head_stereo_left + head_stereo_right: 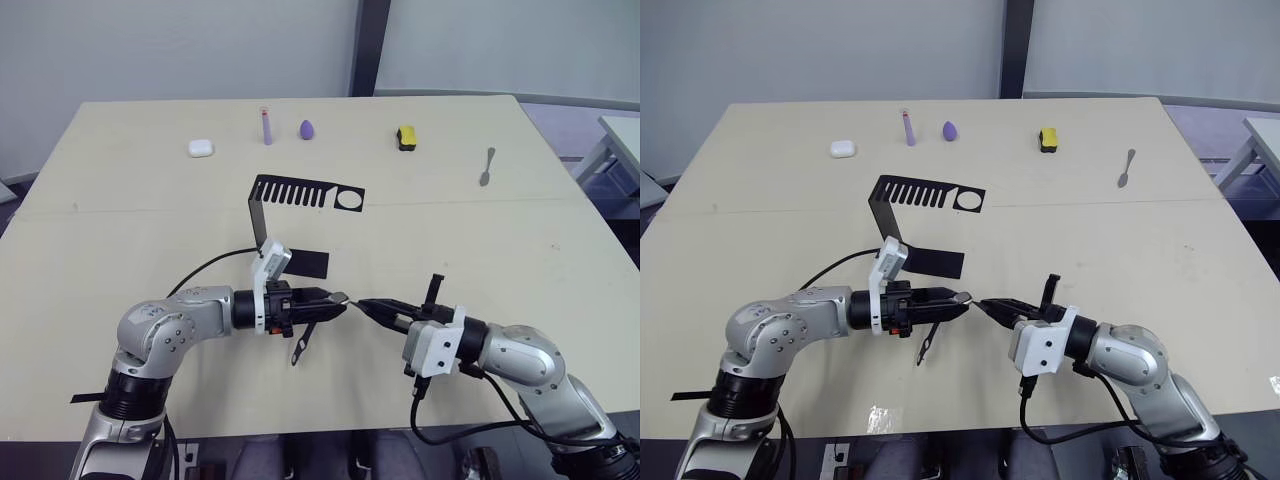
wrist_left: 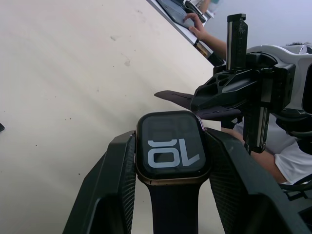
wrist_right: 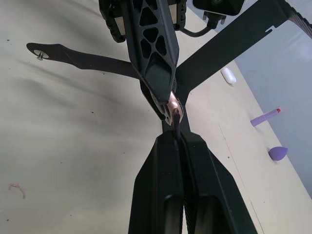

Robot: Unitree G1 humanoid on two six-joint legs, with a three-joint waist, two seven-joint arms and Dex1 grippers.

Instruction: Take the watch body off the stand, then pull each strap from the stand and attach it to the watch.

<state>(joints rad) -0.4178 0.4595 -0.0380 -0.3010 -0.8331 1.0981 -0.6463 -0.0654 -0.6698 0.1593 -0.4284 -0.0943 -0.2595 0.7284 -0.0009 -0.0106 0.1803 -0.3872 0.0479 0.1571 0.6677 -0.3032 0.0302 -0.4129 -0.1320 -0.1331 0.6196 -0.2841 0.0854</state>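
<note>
My left gripper (image 1: pixel 333 300) is shut on the watch body (image 2: pixel 170 146), a rounded-square case with white digits on a black screen, held above the table's near middle. One dark strap (image 1: pixel 300 350) hangs from the case down toward the table. My right gripper (image 1: pixel 367 306) is shut on the second strap (image 3: pixel 176 123), whose free end meets the edge of the watch body between the two grippers. Whether it is seated in the case I cannot tell. Behind the grippers the black stand (image 1: pixel 300 192) rises with bare comb slots.
Along the far edge lie a white case (image 1: pixel 201 148), a lilac stick (image 1: pixel 266 128), a purple egg shape (image 1: pixel 306 129), a yellow-black block (image 1: pixel 406 138) and a spoon (image 1: pixel 486 167). A person's hand (image 2: pixel 195 22) rests at another table.
</note>
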